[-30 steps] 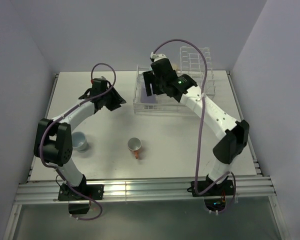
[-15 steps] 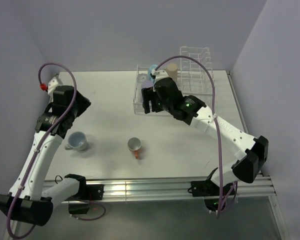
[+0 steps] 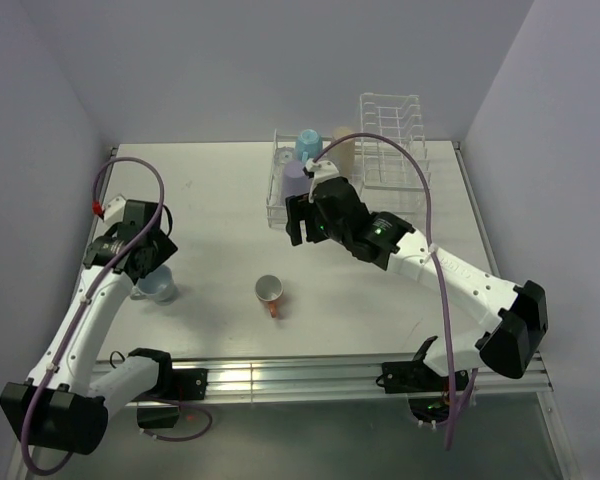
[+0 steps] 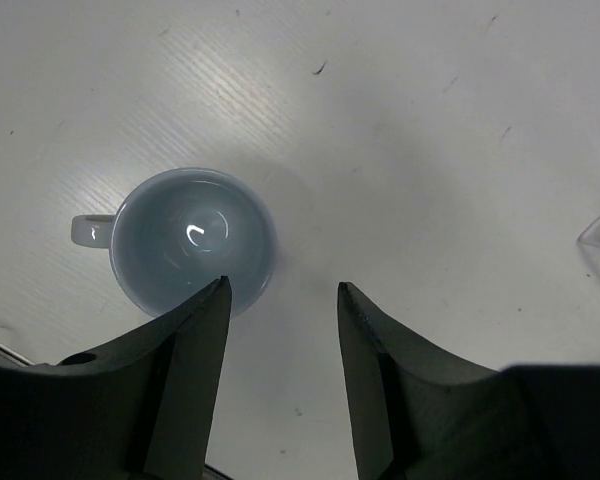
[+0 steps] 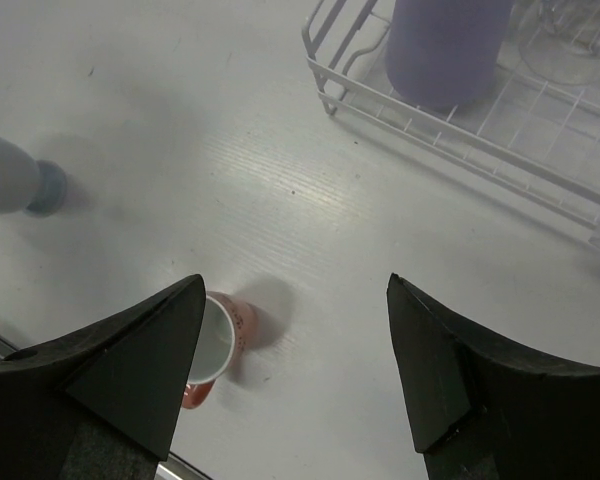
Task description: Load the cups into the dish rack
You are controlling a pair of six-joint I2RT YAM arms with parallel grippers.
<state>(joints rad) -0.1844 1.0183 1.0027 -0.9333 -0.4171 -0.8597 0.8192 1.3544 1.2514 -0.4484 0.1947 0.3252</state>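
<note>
Here, jaws apart for grasping, the left gripper (image 4: 280, 292) hangs over the grey-blue mug (image 4: 192, 240) while the right gripper (image 5: 295, 290) eyes the orange-handled mug (image 5: 223, 332).

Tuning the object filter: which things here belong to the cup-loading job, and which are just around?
Job: rack, purple cup, blue cup, tan cup, clear glass, grey-blue mug, orange mug.
Not job: table, cables, rail.

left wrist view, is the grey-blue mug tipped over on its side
No, the mug stands upright on the table, its open mouth facing up and its handle out to one side.
</note>
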